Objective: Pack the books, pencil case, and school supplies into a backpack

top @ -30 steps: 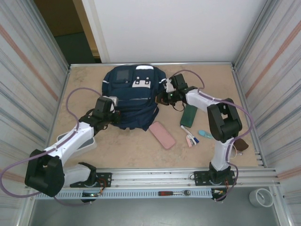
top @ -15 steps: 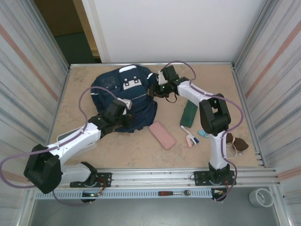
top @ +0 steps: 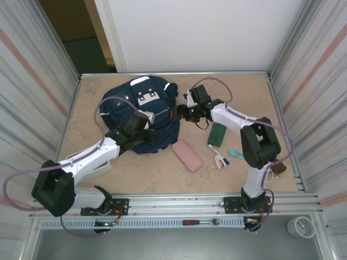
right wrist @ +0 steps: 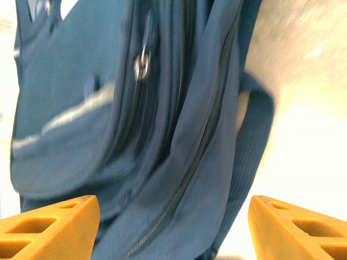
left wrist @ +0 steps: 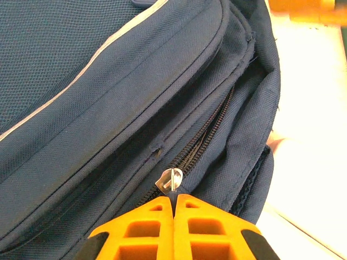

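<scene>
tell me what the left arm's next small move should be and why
Probably draw the zipper pull along its track: the left gripper is shut on it, the backpack zipper ahead looks closed, and the pink case lies outside.

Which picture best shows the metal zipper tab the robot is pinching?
The left wrist view: the zipper tab is close and sharp, pinched by the shut left gripper. The top view gives the whole backpack, the tab too small to tell. The right wrist view has a blurred pull, perhaps another one.

One backpack [top: 122, 105], one pink pencil case [top: 187, 155], one dark green booklet [top: 218, 134].
</scene>
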